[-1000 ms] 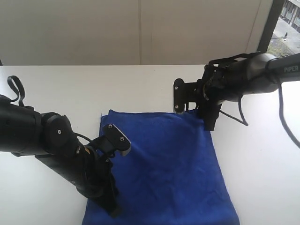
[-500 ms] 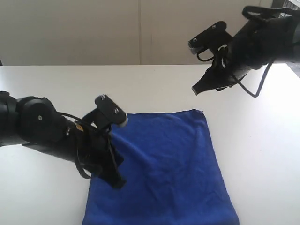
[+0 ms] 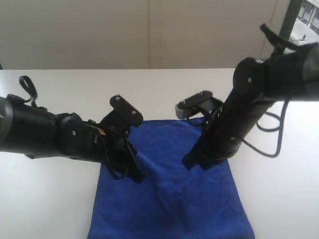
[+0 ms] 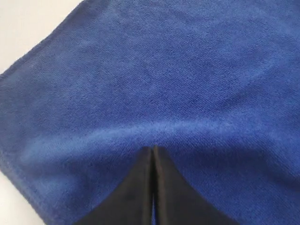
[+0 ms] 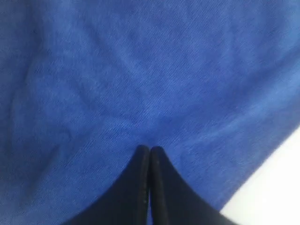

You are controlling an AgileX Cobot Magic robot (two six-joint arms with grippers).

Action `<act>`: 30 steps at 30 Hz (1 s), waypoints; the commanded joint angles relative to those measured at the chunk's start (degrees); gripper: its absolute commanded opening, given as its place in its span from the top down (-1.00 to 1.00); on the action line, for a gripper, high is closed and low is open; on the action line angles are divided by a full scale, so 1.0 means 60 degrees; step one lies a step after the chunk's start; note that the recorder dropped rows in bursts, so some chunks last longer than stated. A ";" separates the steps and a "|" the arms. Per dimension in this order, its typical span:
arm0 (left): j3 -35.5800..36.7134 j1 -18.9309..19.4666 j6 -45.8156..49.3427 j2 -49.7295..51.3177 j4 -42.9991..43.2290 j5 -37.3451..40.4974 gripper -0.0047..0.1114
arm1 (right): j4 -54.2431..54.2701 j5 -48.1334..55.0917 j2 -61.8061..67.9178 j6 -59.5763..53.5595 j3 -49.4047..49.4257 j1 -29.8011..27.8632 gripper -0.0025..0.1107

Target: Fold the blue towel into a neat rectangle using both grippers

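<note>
The blue towel (image 3: 174,199) lies flat on the white table as a folded rectangle reaching the near edge of the exterior view. My left gripper (image 3: 138,176) is shut, and its tips hover over the towel's left part. The left wrist view shows the two pads together (image 4: 153,150) over blue towel (image 4: 187,84), with nothing between them. My right gripper (image 3: 189,163) is shut too, with its tips over the towel's upper right part. In the right wrist view its closed tips (image 5: 149,149) hover over the cloth (image 5: 117,70) near one hemmed edge.
The white table (image 3: 75,89) surrounds the towel on the left, right and far sides. A pale wall stands behind it, and a window (image 3: 304,20) is at the far right. Bare table shows in both wrist views (image 4: 23,28) (image 5: 276,187).
The right gripper moved nearer over the towel from above its far right corner and closed. The left arm shifted right and farther up along the towel, staying shut.
</note>
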 commanded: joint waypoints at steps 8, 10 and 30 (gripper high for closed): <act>-0.0656 -0.0018 0.0229 0.1001 -0.0023 0.1179 0.92 | 0.0049 -0.1791 -0.0073 0.0251 0.1776 0.0496 0.96; -0.0656 0.0137 0.0227 0.0989 -0.0023 0.1451 0.92 | 0.0049 -0.1858 -0.0054 0.0251 0.1862 0.0496 0.96; -0.0640 0.1492 0.0460 -0.0493 0.0043 0.3424 0.92 | -0.0057 -0.2206 -0.0271 0.0251 0.2115 0.0496 0.96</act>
